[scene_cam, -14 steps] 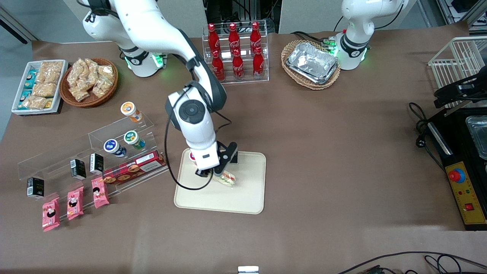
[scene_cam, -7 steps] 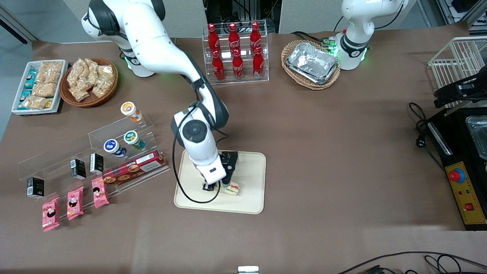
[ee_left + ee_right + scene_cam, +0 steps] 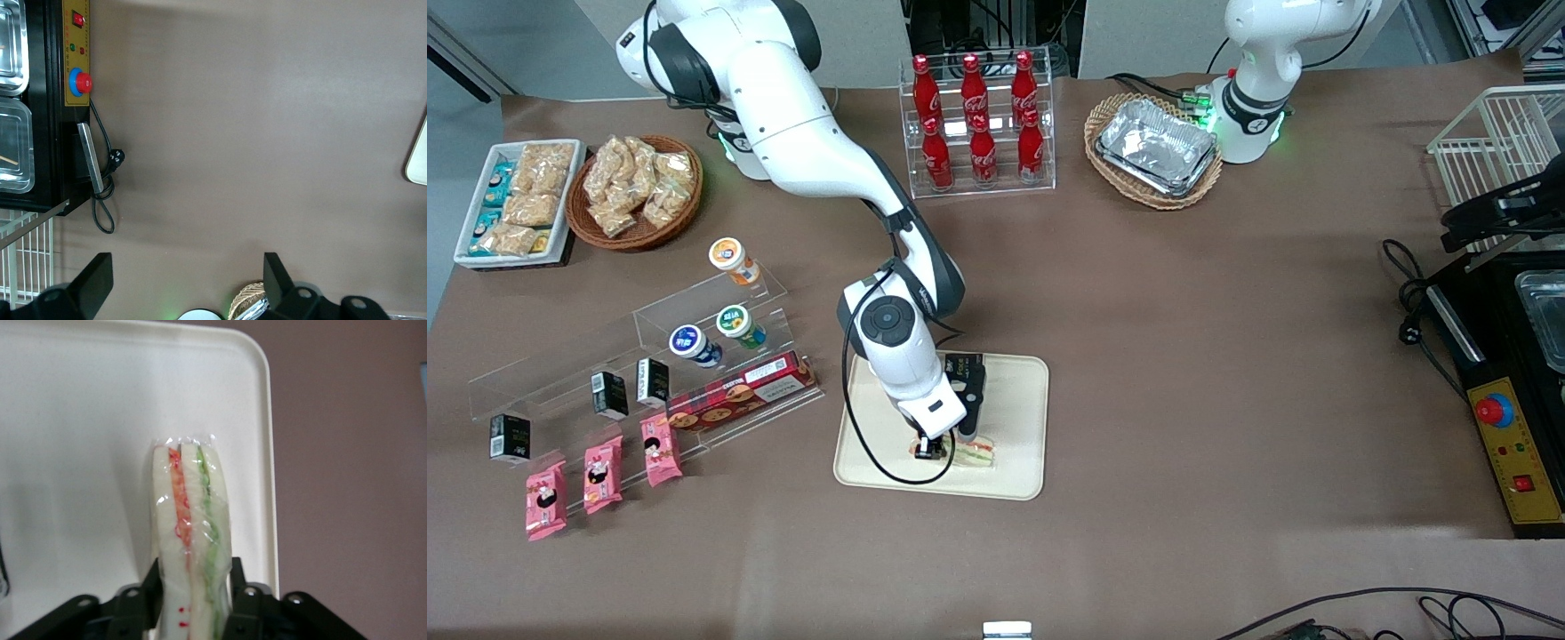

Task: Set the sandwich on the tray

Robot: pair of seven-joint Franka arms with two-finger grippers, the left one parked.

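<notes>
A: In the front view, where is the black two-finger gripper (image 3: 947, 449) of the right arm sitting?

B: It is hanging low over the large cream-beige rectangular plastic tray (image 3: 1014, 391), in the part of the tray nearer the camera. The triangular wedge sandwich in clear plastic wrap (image 3: 971, 453) is showing beneath it, pale with a red and green edge, lying inside the tray's low rim.

A: Is the sandwich touching the tray?

B: From this view it is looking that way, but the wrist is covering part of it, so I cannot tell for certain.

A: And the right wrist view?

B: There the sandwich (image 3: 190, 537) is running straight out from between the two black fingers (image 3: 143, 593), one finger beside each bread face, and the jaws are opening to let go of it. The red filling and the green filling are facing the camera, with the cream tray (image 3: 80, 420) under them and its rounded corner just beside the sandwich's tip.

A: The left wrist view?

B: Only an edge of the tray (image 3: 418, 157) is showing there, on the brown table covering (image 3: 253, 120).
</notes>
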